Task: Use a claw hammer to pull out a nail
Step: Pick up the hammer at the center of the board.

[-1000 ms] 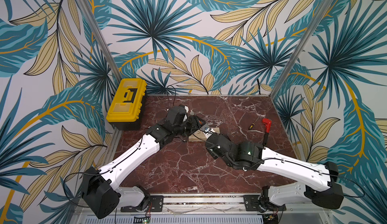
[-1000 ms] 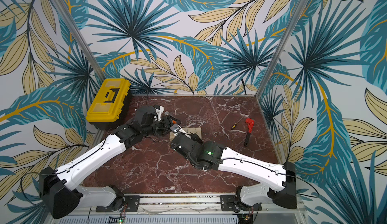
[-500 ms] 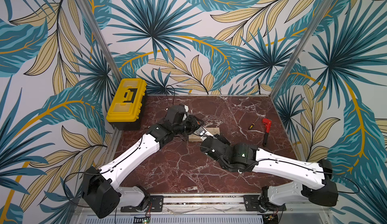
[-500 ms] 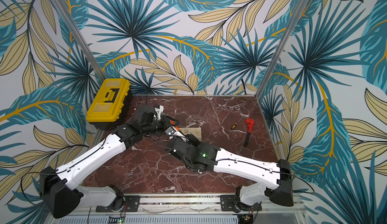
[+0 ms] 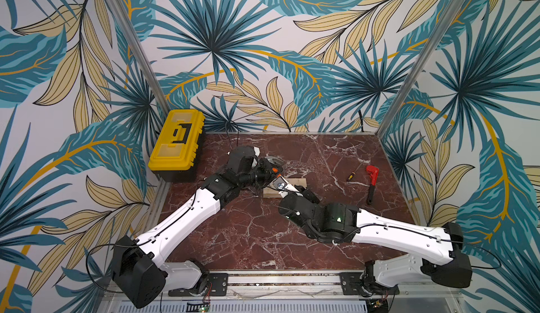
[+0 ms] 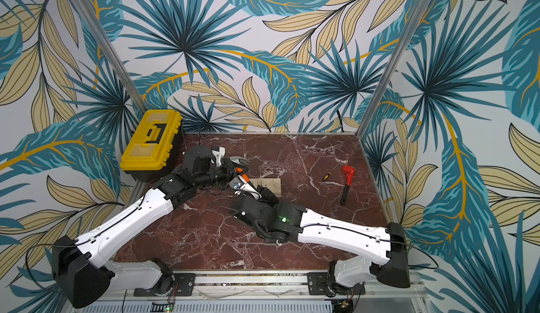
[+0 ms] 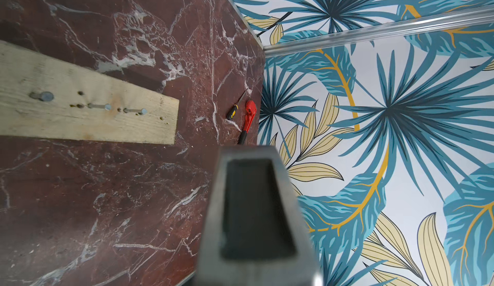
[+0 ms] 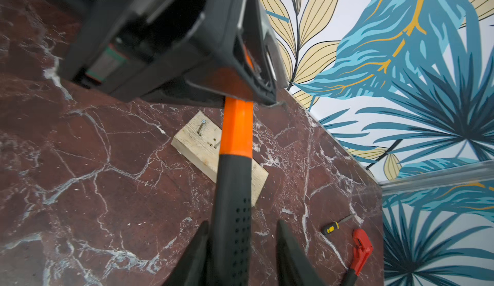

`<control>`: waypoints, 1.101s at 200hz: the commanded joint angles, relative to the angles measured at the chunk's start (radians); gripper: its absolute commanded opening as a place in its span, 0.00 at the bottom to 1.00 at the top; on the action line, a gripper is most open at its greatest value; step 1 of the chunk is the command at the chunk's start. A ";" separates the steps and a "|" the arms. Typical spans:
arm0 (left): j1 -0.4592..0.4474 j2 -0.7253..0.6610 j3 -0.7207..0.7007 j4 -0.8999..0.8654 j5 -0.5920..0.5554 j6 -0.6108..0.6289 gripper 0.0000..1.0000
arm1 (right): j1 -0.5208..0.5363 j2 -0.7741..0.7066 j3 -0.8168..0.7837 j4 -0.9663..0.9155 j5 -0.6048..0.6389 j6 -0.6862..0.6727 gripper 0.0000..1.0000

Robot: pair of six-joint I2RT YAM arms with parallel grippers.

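Observation:
The claw hammer [image 8: 238, 127] hangs over the marble table [image 5: 251, 232], its orange shaft leading to a black handle [image 8: 234, 204]. My left gripper [image 8: 240, 92] is shut on the orange shaft just under the silver head [image 5: 273, 160]. Around the black handle my right gripper [image 8: 242, 222] stands open: one finger [image 8: 197, 244] lies against it and the other stands apart. Below lies a pale wooden block [image 7: 88, 105] with three nails [image 7: 107, 107] standing in it. In both top views the two grippers meet at the block's left end [image 5: 298, 183] [image 6: 270, 184].
A yellow toolbox [image 5: 176, 143] stands at the back left corner. A red-headed wrench [image 5: 371, 180] and a small screwdriver [image 5: 350, 176] lie near the right wall. Patterned walls close in the table on three sides.
My left gripper has closed onto the hammer's orange shaft. My right gripper, shut on the black handle before, has opened.

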 commanded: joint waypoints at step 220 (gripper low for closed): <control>0.051 -0.217 -0.189 0.581 -0.079 0.189 0.00 | -0.530 -0.350 -0.538 0.907 -1.111 0.830 0.71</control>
